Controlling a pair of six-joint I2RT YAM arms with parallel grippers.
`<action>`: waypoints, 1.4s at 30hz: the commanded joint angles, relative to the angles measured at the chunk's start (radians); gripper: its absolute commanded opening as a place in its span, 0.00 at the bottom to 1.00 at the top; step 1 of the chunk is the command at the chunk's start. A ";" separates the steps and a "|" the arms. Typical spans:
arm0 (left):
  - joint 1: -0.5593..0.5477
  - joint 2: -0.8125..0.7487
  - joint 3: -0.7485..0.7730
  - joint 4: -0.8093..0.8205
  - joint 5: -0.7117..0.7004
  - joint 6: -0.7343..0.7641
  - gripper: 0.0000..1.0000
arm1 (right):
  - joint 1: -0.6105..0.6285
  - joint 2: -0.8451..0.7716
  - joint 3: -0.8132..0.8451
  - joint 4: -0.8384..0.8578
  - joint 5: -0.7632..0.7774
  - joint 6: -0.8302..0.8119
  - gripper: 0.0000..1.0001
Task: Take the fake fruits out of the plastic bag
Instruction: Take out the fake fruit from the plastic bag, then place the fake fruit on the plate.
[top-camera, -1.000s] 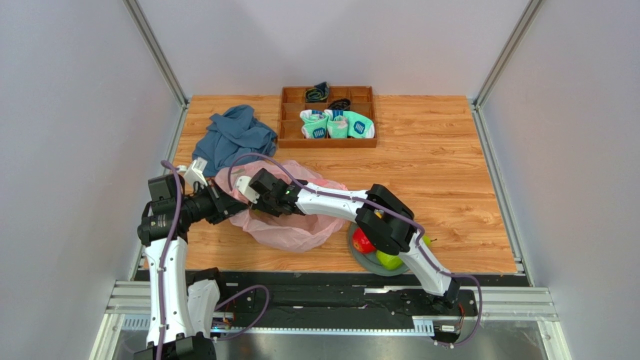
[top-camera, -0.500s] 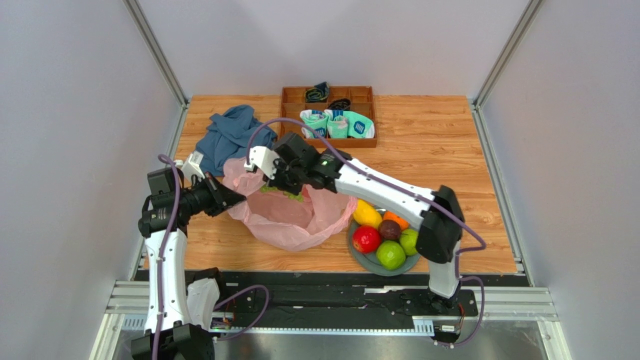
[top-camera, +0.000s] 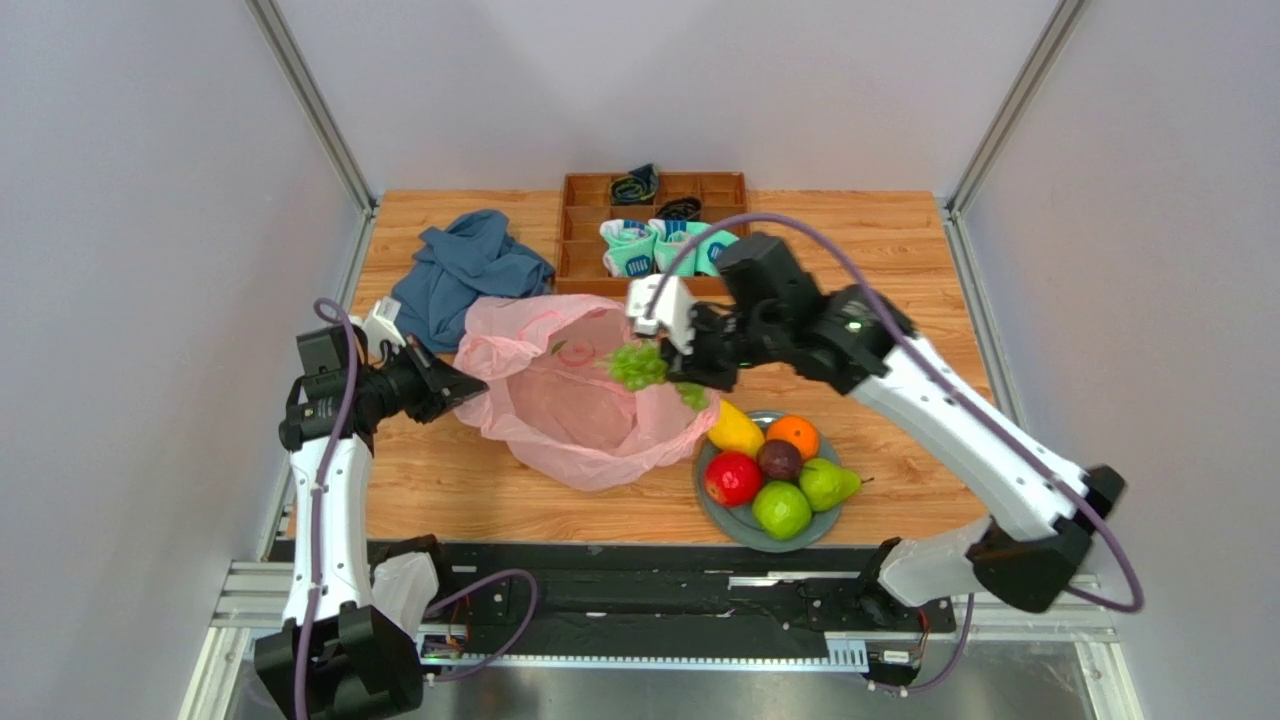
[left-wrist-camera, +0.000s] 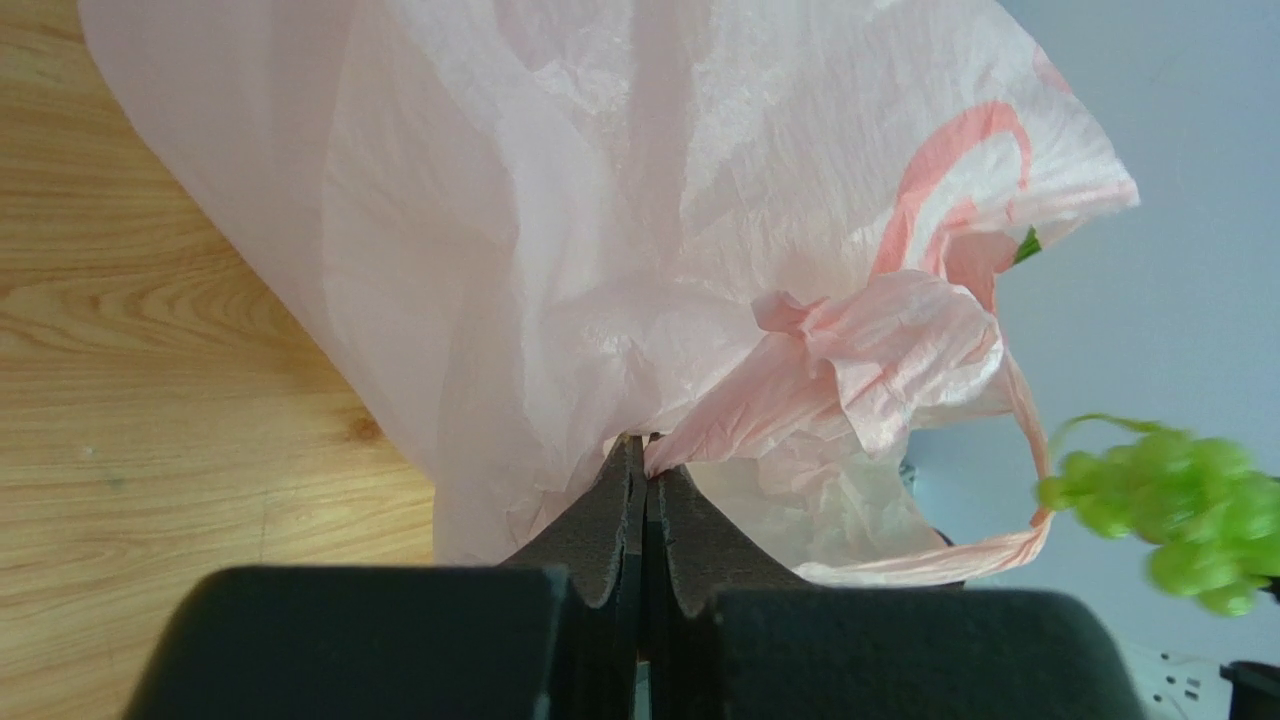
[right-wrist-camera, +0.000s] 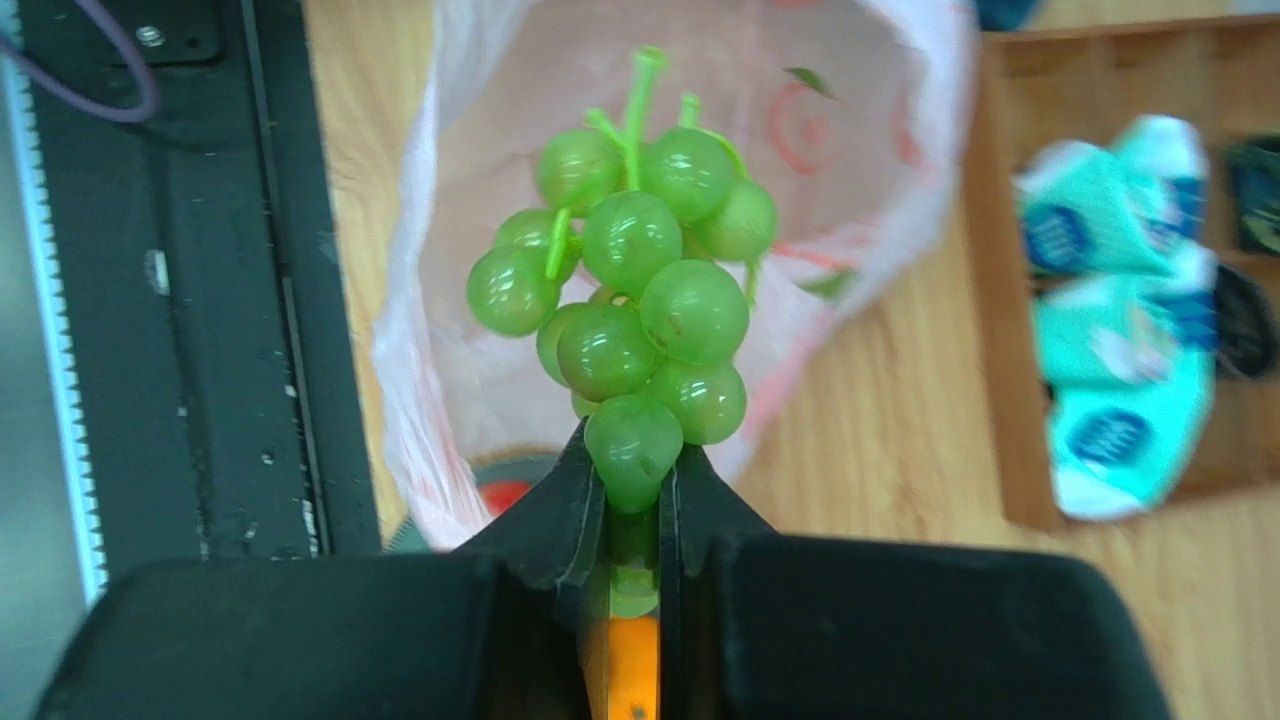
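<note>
Gripping green grapes (right-wrist-camera: 639, 323), right pincer (right-wrist-camera: 631, 477) hangs above plastic bag (top-camera: 579, 405) at its 3 o'clock rim; left pincer (left-wrist-camera: 643, 450) pinched tight on bag's 9 o'clock edge.

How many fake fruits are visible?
7. Six on the plate: lemon, orange, plum, red apple, green apple, pear. The grapes hang from the right gripper over the bag; more may hide inside.

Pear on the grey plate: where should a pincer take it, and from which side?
Take the pear across its wide belly, coming straight down, fingers closing far-to-near. It lies on its side at the plate's right edge, neck pointing right; the green apple and plum crowd its left, and the tapering neck would probably slip.
</note>
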 joint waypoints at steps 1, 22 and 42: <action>0.023 0.036 0.045 0.025 -0.018 0.004 0.00 | -0.070 -0.207 -0.059 -0.113 0.005 -0.140 0.00; 0.066 0.051 0.084 -0.061 -0.033 0.087 0.00 | -0.155 -0.507 -0.711 0.051 0.340 -0.177 0.00; 0.077 0.022 0.038 -0.048 -0.026 0.076 0.00 | -0.157 -0.430 -0.633 -0.013 0.219 -0.128 0.72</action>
